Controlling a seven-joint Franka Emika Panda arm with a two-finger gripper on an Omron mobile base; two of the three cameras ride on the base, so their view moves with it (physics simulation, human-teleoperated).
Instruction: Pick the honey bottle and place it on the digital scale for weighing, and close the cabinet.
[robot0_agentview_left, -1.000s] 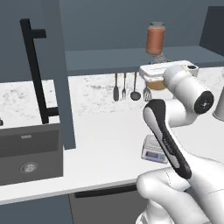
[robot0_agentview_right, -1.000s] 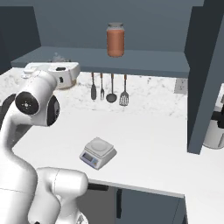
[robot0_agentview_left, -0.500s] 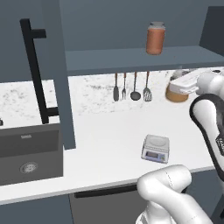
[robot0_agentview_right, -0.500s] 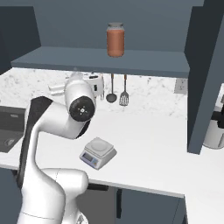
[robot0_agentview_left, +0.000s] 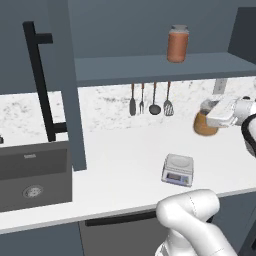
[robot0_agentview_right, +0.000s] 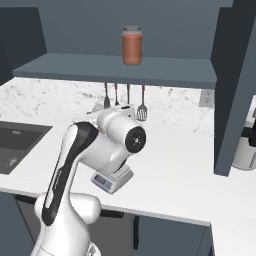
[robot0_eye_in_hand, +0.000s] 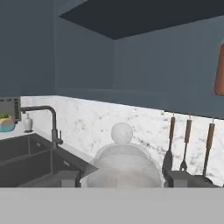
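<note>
Two fingers (robot0_eye_in_hand: 124, 177) around honey bottle (robot0_agentview_left: 205, 124)

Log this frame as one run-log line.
gripper: shut on honey bottle, held above counter | scale: top bare | cabinet door: open | jar: on shelf

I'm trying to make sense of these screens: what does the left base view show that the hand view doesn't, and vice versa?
Left base view: the digital scale on the counter, the cabinet door open with its black handle, and the amber honey bottle held in the pincer. Hand view: the tap over the sink, and the bottle's pale cap close up. Both: the hanging utensils and the sink.
</note>
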